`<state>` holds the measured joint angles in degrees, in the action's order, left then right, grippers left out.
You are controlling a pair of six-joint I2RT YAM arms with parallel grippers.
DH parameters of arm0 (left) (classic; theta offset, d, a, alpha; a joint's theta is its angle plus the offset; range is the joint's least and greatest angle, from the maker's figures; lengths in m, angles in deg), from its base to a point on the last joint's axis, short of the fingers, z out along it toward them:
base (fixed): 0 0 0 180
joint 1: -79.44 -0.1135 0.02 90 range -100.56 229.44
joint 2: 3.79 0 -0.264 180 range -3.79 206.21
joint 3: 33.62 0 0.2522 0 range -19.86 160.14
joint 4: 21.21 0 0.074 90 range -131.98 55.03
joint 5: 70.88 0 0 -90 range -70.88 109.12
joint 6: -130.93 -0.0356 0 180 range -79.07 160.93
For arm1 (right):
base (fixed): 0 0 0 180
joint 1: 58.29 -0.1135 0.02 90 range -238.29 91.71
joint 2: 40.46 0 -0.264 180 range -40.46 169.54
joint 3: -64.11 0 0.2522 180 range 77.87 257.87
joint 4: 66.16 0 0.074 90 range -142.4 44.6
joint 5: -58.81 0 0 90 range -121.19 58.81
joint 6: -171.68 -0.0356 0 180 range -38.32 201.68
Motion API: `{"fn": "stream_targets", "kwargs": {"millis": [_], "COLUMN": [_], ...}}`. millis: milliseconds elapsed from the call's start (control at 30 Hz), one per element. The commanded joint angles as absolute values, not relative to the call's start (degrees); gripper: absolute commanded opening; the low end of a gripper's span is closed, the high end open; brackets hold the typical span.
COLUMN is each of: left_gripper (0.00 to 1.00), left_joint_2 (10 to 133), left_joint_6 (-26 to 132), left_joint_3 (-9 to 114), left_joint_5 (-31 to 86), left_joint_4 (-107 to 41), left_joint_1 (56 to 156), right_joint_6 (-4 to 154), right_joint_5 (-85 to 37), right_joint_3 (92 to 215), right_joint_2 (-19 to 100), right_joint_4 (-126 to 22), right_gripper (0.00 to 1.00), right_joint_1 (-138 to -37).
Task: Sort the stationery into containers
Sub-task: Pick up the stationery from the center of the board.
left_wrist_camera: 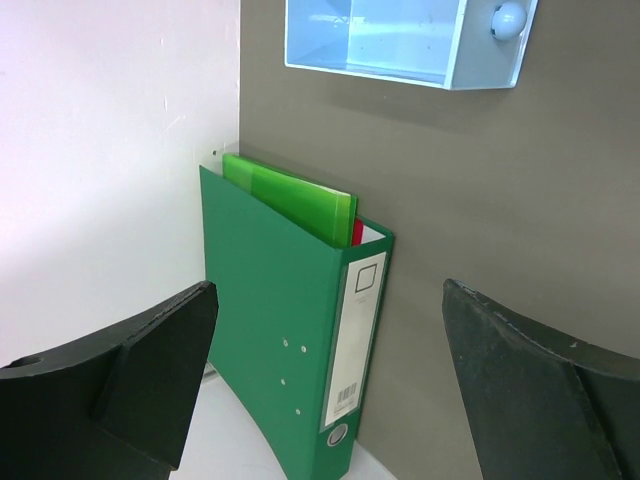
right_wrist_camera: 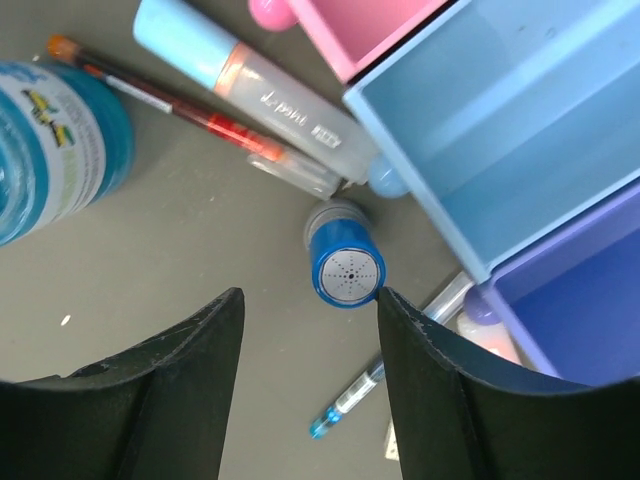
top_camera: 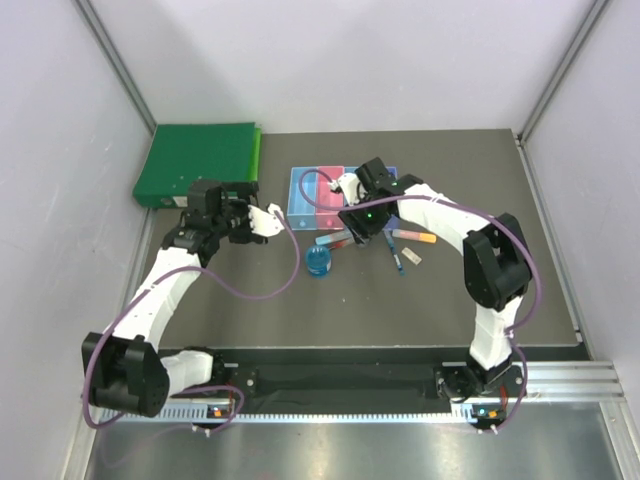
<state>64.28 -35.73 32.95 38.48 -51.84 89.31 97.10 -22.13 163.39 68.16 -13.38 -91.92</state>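
My right gripper point(right_wrist_camera: 310, 297) stands open above a small blue-white bottle point(right_wrist_camera: 347, 265), which lies just past the fingertips and close to the right one. Beside it lie a blue jar point(right_wrist_camera: 50, 140), a red pen point(right_wrist_camera: 190, 110), a pale-capped marker point(right_wrist_camera: 260, 95) and a blue pen point(right_wrist_camera: 370, 390). The containers sit just behind: pink bin point(right_wrist_camera: 370, 30), light blue bin point(right_wrist_camera: 500, 130), purple bin point(right_wrist_camera: 580, 300). From above, the right gripper point(top_camera: 362, 230) covers the bottle in front of the containers point(top_camera: 305, 190). An orange-pink marker point(top_camera: 413, 236) and a pale block point(top_camera: 413, 257) lie to the right. My left gripper point(top_camera: 266, 221) is open and holds nothing.
A big green binder point(top_camera: 200, 163) lies at the back left, close to my left gripper point(left_wrist_camera: 330, 300), which faces the binder's spine point(left_wrist_camera: 355, 340). The outer light blue bin point(left_wrist_camera: 400, 40) shows at the top of the left wrist view. White walls enclose the table on three sides.
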Motion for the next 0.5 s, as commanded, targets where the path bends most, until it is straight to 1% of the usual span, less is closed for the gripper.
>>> {"fn": "stream_targets", "kwargs": {"millis": [0, 300, 467], "left_gripper": [0.99, 0.99, 0.99], "left_joint_2": [62.7, 62.7, 62.9], "left_joint_6": [-36.3, -36.6, -36.1], "left_joint_3": [32.1, 31.4, 31.1], "left_joint_5": [38.6, 38.5, 38.8], "left_joint_4": [-51.8, -51.6, -51.0], "left_joint_1": [89.6, 89.5, 89.6], "right_joint_6": [97.8, 97.9, 97.6], "right_joint_5": [-22.5, -23.3, -23.5], "right_joint_3": [165.4, 165.9, 167.7], "right_joint_2": [71.0, 70.2, 72.0], "right_joint_4": [-14.3, -13.7, -14.0], "right_gripper": [0.55, 0.53, 0.51], "right_joint_1": [-92.3, -91.8, -91.9]}}
